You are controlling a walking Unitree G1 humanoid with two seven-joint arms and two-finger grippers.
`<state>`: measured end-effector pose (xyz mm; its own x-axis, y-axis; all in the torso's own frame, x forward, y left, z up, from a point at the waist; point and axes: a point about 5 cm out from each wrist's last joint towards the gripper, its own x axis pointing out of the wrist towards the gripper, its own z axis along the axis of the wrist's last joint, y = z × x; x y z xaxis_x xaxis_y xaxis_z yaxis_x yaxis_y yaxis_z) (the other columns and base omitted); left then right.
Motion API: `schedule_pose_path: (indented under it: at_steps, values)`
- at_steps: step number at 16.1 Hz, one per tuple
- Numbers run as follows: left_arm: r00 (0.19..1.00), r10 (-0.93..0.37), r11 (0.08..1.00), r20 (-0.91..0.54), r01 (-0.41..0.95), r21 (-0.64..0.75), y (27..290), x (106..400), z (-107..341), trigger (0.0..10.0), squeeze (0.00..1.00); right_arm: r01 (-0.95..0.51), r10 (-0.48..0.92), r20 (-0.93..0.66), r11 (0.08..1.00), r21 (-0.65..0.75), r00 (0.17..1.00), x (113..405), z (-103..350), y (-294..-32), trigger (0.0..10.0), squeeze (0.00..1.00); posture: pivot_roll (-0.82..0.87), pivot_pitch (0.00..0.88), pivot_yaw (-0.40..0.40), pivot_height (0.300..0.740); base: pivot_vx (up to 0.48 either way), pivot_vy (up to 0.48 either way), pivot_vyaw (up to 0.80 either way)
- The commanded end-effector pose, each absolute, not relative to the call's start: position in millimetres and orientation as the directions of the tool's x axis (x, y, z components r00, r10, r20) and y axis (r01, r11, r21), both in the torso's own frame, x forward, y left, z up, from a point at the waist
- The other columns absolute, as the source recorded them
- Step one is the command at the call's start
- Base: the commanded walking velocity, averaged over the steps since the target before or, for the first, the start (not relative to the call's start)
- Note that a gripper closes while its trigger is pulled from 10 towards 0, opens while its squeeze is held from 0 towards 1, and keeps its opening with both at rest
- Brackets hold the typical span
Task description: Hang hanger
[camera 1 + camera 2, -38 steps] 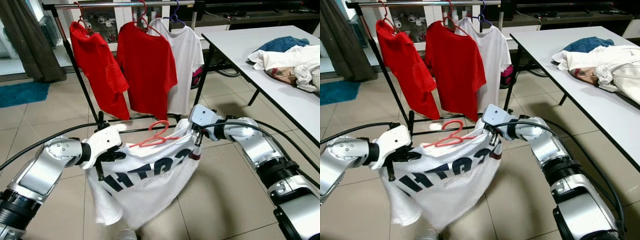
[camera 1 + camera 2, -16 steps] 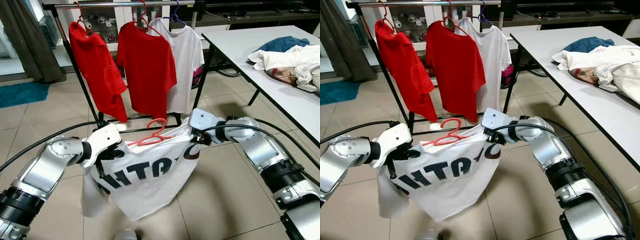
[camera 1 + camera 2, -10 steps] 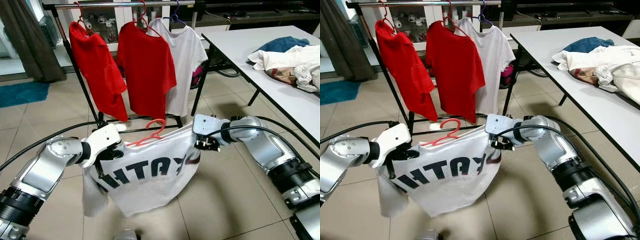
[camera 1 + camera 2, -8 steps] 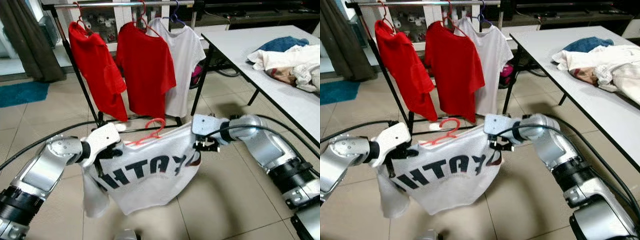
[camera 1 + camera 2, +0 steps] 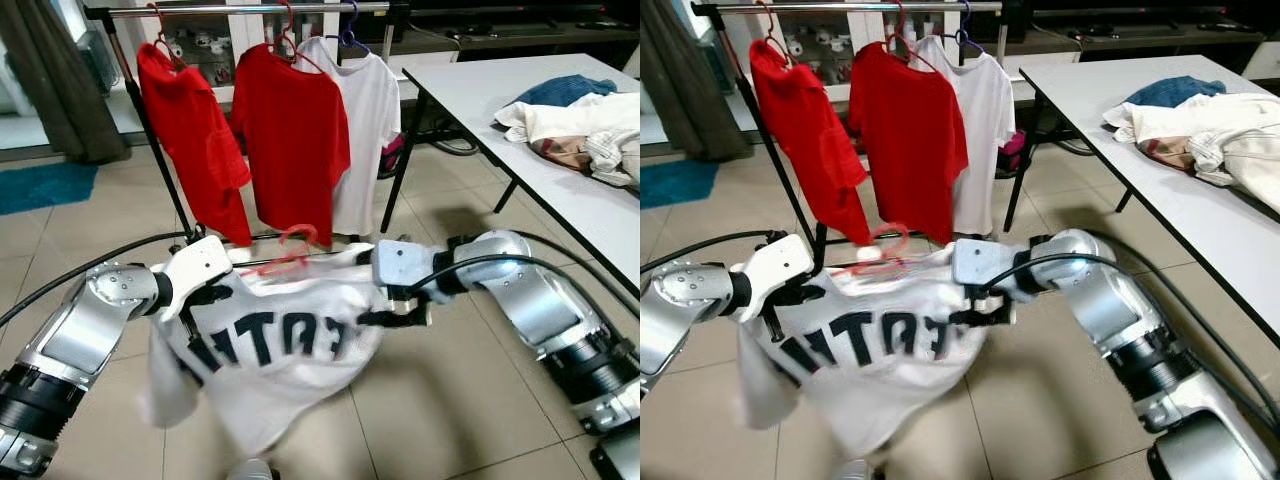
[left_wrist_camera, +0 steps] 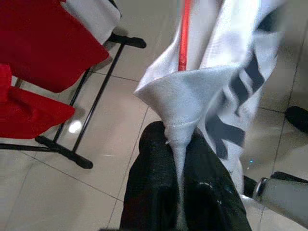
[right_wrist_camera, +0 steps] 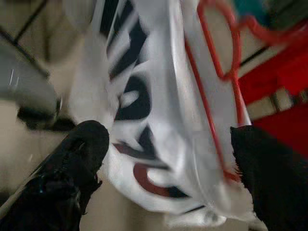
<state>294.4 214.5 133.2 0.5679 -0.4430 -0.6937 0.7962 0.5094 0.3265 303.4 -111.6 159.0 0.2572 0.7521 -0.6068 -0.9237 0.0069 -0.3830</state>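
The black metal garment rail (image 5: 250,9) beyond both claws carries three garments on hangers: a red shirt at the left end (image 5: 190,130); a second red shirt (image 5: 292,135) beside it; a plain white shirt (image 5: 365,120) next along; the long white counter (image 5: 480,85), off to the right of the right claw, bears a loose heap of clothes (image 5: 575,115) in white, blue and tan.

The thin red plastic hanger (image 5: 285,252) sits inside the neck of a white T-shirt with dark block lettering (image 5: 275,340); its hook stands clear above the collar, between the two claws and in front of the rail's foot, not on the rail; the shirt hangs spread over the tiled floor (image 5: 450,400), blurred at its lower edge.

Left claw (image 6: 177,159): fingers together, clamped on a gathered fold of the shirt's shoulder; the red hanger arm runs inside the cloth just beyond the grip.

Right claw (image 7: 168,154): fingers (image 7: 79,154) wide apart, the shirt's other shoulder and the hanger lying between them; contact with the cloth cannot be judged.
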Motion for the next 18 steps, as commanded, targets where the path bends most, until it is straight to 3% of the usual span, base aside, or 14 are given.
schedule_pose_path:
  at_steps: [1,2,3,4,5,6,7,10,12,14,18]
  values:
    - [0.613,-0.439,0.514,-0.656,0.771,0.377,217.3,301.3,146.8,0.0,0.0,-0.907,0.774,-0.56,0.041,-0.42,0.294,306.6,170.2,-110.4,10.0,1.0,0.05,0.0,0.013,0.74,0.0,0.0,0.0]
    - [0.612,-0.443,0.509,-0.655,0.773,0.379,216.9,301.3,147.2,0.0,0.0,-0.898,0.757,-0.571,0.049,-0.436,0.318,309.4,168.9,-111.9,10.0,1.0,0.05,0.0,0.014,0.74,0.0,0.0,0.0]
    - [0.611,-0.454,0.504,-0.649,0.776,0.379,215.7,301.8,148.4,0.0,0.0,-0.889,0.722,-0.6,0.046,-0.456,0.345,312.4,165.1,-116.2,10.0,0.89,0.05,0.0,0.016,0.74,0.0,0.0,0.0]
    - [0.612,-0.458,0.504,-0.645,0.776,0.379,215.3,302.2,148.7,0.0,0.0,-0.887,0.714,-0.607,0.043,-0.459,0.349,312.5,164.0,-117.6,10.0,0.89,0.05,0.0,0.016,0.74,0.0,0.0,0.0]
    - [0.625,-0.458,0.505,-0.632,0.768,0.394,215.3,304.0,150.0,0.0,0.0,-0.892,0.726,-0.598,0.044,-0.45,0.338,310.7,164.4,-116.6,10.0,0.6,0.05,0.0,0.015,0.74,0.0,0.0,0.0]
    - [0.637,-0.458,0.498,-0.621,0.762,0.415,215.6,305.5,151.8,0.0,0.0,-0.889,0.741,-0.575,0.063,-0.454,0.347,310.8,166.9,-115.0,10.0,0.53,0.05,0.0,0.015,0.74,0.0,0.0,0.0]
    - [0.633,-0.474,0.477,-0.612,0.769,0.426,216.2,304.8,154.3,0.0,0.0,-0.875,0.743,-0.548,0.104,-0.473,0.384,315.1,169.9,-116.1,10.0,0.0,0.05,0.0,0.016,0.74,0.0,0.0,0.0]
    - [0.617,-0.528,0.437,-0.583,0.786,0.436,221.5,300.5,159.4,0.0,0.0,-0.838,0.748,-0.467,0.215,-0.502,0.472,325.2,173.6,-120.0,10.0,0.0,0.05,0.0,0.016,0.74,0.0,0.0,0.0]
    - [0.639,-0.517,0.475,-0.57,0.768,0.43,232.6,297.9,161.4,0.0,0.0,-0.804,0.736,-0.369,0.4,-0.439,0.567,333.4,175.6,-124.4,10.0,0.0,0.06,0.0,0.007,0.74,0.0,0.0,0.0]
    - [0.694,-0.501,0.559,-0.517,0.716,0.419,240.4,295.6,164.3,0.0,0.0,-0.705,0.639,-0.3,0.658,-0.264,0.709,340.8,169.2,-131.4,10.0,0.0,0.06,0.0,-0.004,0.74,0.0,0.0,0.0]
    - [0.721,-0.59,0.646,-0.363,0.691,0.324,222.8,292.0,162.3,0.0,0.0,-0.582,0.585,-0.327,0.804,0.118,0.742,333.0,135.7,-104.7,10.0,0.0,0.06,0.0,-0.007,0.74,0.0,0.0,0.0]
